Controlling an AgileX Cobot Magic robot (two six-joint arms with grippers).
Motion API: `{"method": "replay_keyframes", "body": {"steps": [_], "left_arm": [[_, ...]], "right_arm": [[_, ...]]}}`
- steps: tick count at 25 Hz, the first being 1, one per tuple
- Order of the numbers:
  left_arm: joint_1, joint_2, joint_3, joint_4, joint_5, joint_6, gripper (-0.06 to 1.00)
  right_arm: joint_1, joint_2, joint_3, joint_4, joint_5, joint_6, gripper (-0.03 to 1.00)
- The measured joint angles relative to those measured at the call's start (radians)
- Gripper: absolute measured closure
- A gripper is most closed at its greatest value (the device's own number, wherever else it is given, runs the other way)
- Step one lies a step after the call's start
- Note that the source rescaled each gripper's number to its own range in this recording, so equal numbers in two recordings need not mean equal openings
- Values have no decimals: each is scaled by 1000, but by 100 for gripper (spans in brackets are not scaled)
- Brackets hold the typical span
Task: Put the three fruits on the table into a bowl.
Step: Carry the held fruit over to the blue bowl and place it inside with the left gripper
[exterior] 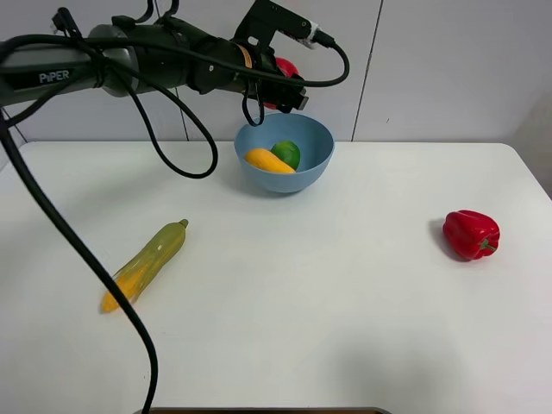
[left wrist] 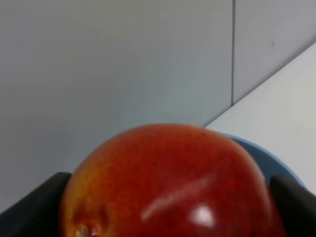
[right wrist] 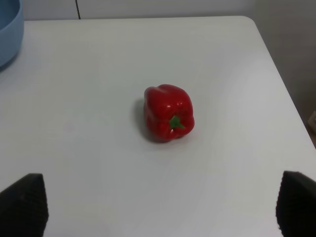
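Observation:
My left gripper (exterior: 279,86) is shut on the round red fruit with yellow blush (exterior: 285,67) and holds it in the air just above the back rim of the light blue bowl (exterior: 316,131). In the left wrist view the red fruit (left wrist: 168,182) fills the space between the dark fingers (left wrist: 34,207), with the bowl's rim (left wrist: 266,158) behind it. The yellow mango (exterior: 269,161) and the green lime (exterior: 287,153) lie inside the bowl. My right gripper (right wrist: 158,207) is open and empty above the white table (exterior: 345,302), out of the exterior high view.
A green-husked corn cob (exterior: 147,263) lies on the table's left. A red bell pepper (exterior: 471,235) sits at the right, in front of my right gripper in the right wrist view (right wrist: 169,112). The bowl's edge (right wrist: 10,34) shows there too.

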Motion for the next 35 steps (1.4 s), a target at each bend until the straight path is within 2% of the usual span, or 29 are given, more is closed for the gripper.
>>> {"method": "replay_keyframes", "body": {"steps": [5,12,29,31,35], "left_arm": [[17,85,-59,0,4,1,93],[22,170,-67,0,12,1,93],[22,209,-67,-16,7,87,93],[22,209,-67,-16,1,87,85],[22,209,-67,-16,-12,87,48]], "right_arm": [[0,0,0,0,0,0,12],[0,0,0,0,0,0,12],[0,0,0,0,0,0,12],[0,0,0,0,0,0,12],[0,0,0,0,0,0,12]]}}
